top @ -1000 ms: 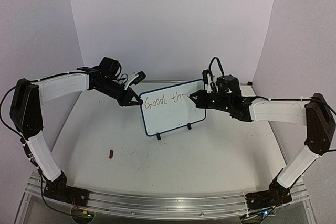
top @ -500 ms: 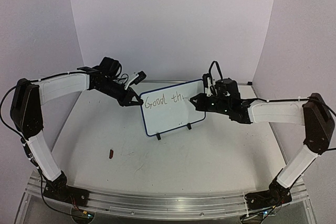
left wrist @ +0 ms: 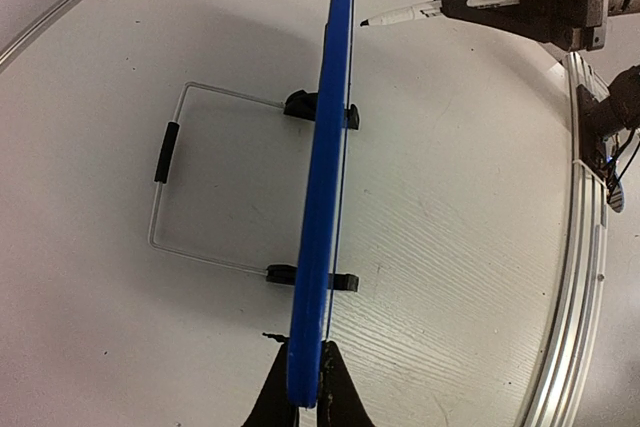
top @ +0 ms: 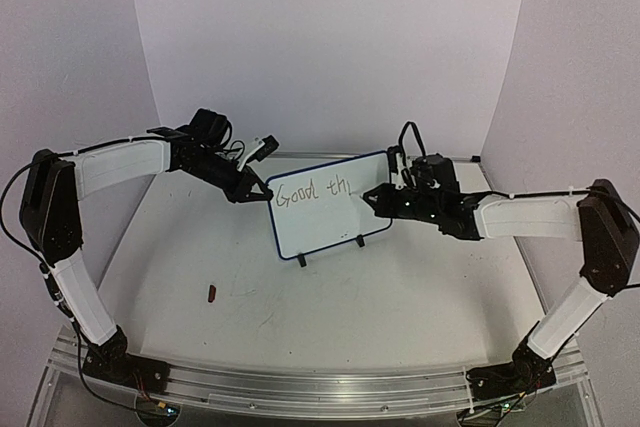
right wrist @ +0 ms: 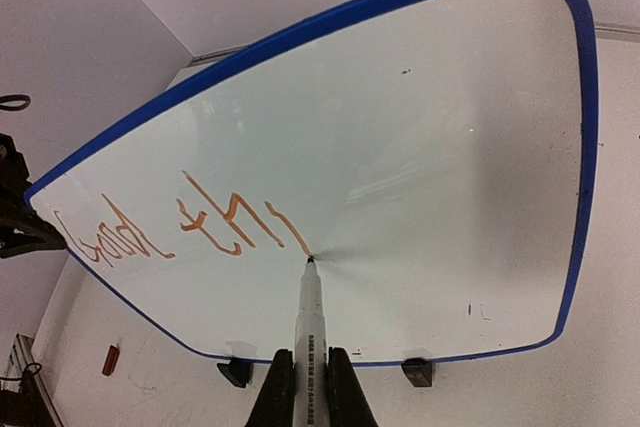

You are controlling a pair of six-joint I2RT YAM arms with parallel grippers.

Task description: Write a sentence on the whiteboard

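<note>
The whiteboard point(top: 322, 229) stands upright on its two black feet at the table's far middle. My left gripper point(top: 250, 193) is shut on its left edge; in the left wrist view the blue rim point(left wrist: 335, 97) runs between the jaws of that gripper point(left wrist: 307, 392). My right gripper point(top: 376, 197) is shut on a white marker point(right wrist: 308, 332). The marker's tip touches the board face point(right wrist: 450, 147) at the end of a fresh stroke. The sentence point(top: 312, 190) reads "Good th" plus one short stroke, seen rotated in the right wrist view point(right wrist: 190, 227).
A small red-brown cap point(top: 211, 294) lies on the table left of centre, also seen as a cap point(right wrist: 110, 359) in the right wrist view. A wire stand point(left wrist: 165, 152) props the board from behind. A metal rail point(top: 320, 387) runs along the near edge.
My right gripper has slid a little down the board with the marker, adding a short stroke after "th". The left gripper and the board have stayed put.
</note>
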